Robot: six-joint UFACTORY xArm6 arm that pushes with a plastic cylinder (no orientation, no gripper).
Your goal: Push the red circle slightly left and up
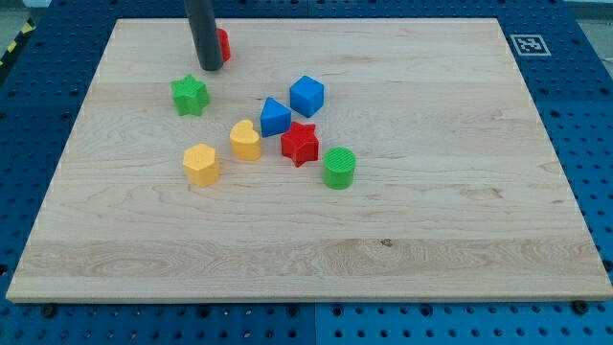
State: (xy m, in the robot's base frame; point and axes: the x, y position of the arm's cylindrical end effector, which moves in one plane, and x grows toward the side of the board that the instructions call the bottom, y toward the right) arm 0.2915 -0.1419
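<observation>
My tip (210, 67) sits in the upper left of the frame, touching the red circle (222, 43), which peeks out on the rod's right near the table (431, 240) top edge. No gripper here, only the rod. I judge the push nearly finished.

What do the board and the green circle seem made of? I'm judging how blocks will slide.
The board looks like pale wood, smooth and matte: grain lines and a small knot show. The green circle looks like plastic, probably 3D-printed: fine ridges line its top and side, though that is a guess.
</observation>
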